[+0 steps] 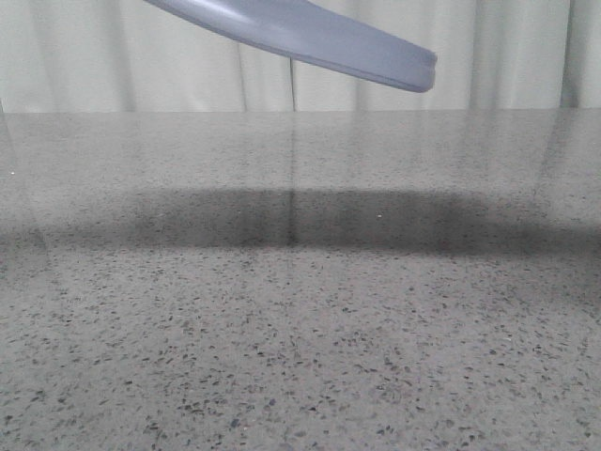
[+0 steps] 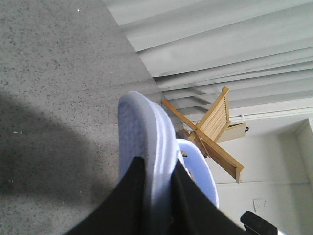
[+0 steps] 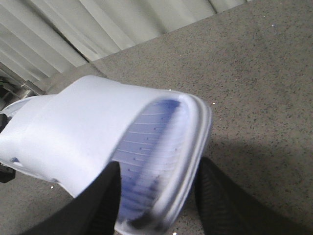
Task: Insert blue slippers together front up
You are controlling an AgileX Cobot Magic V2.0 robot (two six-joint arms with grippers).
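Two pale blue slippers are held in the air. My left gripper is shut on the sole of one blue slipper, which stands edge-on between the black fingers. The second blue slipper shows just beyond it. In the right wrist view my right gripper is shut on that second slipper. Its ribbed footbed and wide strap face the camera, blurred. The front view shows only one slipper's underside, high above the table. Neither gripper shows there.
The grey speckled table lies below, with a broad shadow across its far half. A pale curtain hangs behind it. A folding wooden rack stands beyond the table. A black part shows at the left wrist view's corner.
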